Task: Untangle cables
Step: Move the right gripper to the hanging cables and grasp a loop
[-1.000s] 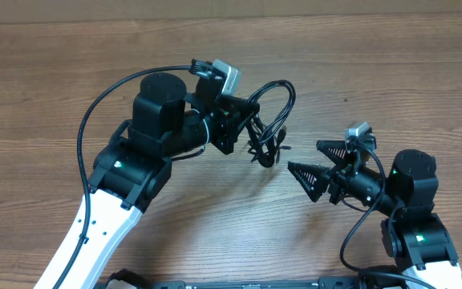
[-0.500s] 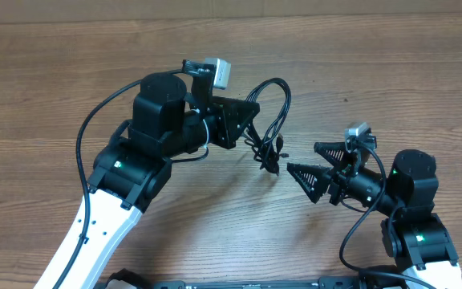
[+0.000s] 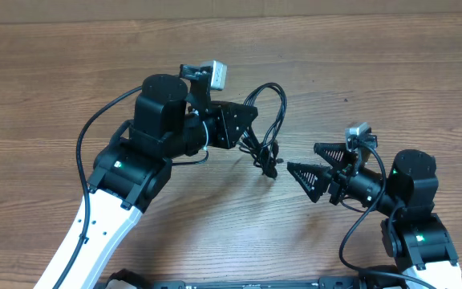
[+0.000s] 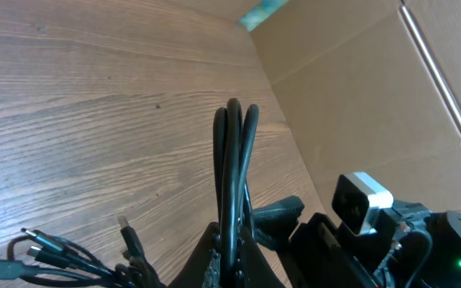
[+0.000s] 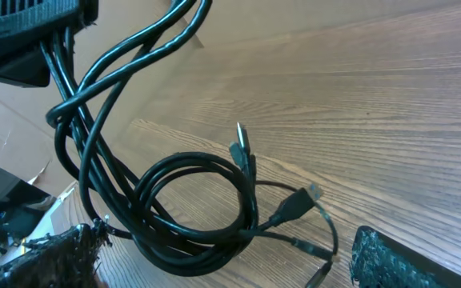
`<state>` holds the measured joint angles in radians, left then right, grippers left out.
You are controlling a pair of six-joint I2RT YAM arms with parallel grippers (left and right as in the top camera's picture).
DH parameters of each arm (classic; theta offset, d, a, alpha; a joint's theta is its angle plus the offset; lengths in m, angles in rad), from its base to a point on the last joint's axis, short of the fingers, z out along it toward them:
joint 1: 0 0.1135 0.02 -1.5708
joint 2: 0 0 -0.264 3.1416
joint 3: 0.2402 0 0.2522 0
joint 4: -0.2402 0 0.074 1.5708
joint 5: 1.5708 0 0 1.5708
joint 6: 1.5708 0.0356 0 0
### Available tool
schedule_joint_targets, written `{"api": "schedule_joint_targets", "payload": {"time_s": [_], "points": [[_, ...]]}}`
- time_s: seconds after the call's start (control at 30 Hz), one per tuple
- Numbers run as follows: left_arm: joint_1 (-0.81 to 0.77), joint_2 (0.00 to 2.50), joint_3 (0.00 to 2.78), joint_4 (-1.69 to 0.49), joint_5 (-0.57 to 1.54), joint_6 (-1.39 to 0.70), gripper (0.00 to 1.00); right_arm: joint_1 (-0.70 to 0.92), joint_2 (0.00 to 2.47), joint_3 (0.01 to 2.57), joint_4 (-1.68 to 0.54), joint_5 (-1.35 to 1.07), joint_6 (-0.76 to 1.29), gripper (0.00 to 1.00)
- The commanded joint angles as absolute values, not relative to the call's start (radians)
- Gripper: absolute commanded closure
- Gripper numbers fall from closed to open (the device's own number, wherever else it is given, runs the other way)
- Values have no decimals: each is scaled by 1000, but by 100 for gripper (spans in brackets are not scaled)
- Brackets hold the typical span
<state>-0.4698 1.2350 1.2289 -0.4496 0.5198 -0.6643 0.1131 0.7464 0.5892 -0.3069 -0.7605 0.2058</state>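
1. While the left gripper [image 3: 253, 114] is pinched shut on the cables [image 3: 273, 120] near the top of their loop, the rest of the bundle hangs from it between the two arms. The lower coil hangs well above the table [image 3: 375, 64]. The right gripper [image 3: 305, 158] is near the dangling plugs [image 5: 242, 146], its jaws spread wide with nothing in them.
2. Both cords appear to run side by side through the left pinch. Any pull from there would likely drag the whole bundle instead of parting one cord from the other, and could draw the crossings tighter.
3. The right wrist view shows several strands overlapping in one coil, with the plugs lying close against it. If the right gripper closes on the coil and not on a single free end, it would probably trap two or more strands and lock the tangle.
4. These cords look thin and smooth. A sharp tug from the right could slide them out of the left pinch, dropping the bundle in a fresh heap.
5. Each plug is thicker than its cord, so one drawn back through a loop may catch on a strand and jam.
6. With the two grippers this near each other, a reach aimed slightly high risks the fingers knocking together.
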Motion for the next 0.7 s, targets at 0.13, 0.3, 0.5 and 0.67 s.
{"api": "schedule_joint_targets", "payload": {"time_s": [0.13,0.3,0.5,0.67], "points": [[-465,1217,1256,-446,509,-712,96,118,745,618,-301,-772,210,0],[-465,1217,1256,-453,411,-775,96,118,745,618,-300,-773,210,0],[-465,1217,1256,-452,339,-1029,96,118,745,616,-301,-772,210,0],[-465,1217,1256,-452,340,-1127,96,118,760,616,-299,-779,210,0]]}}
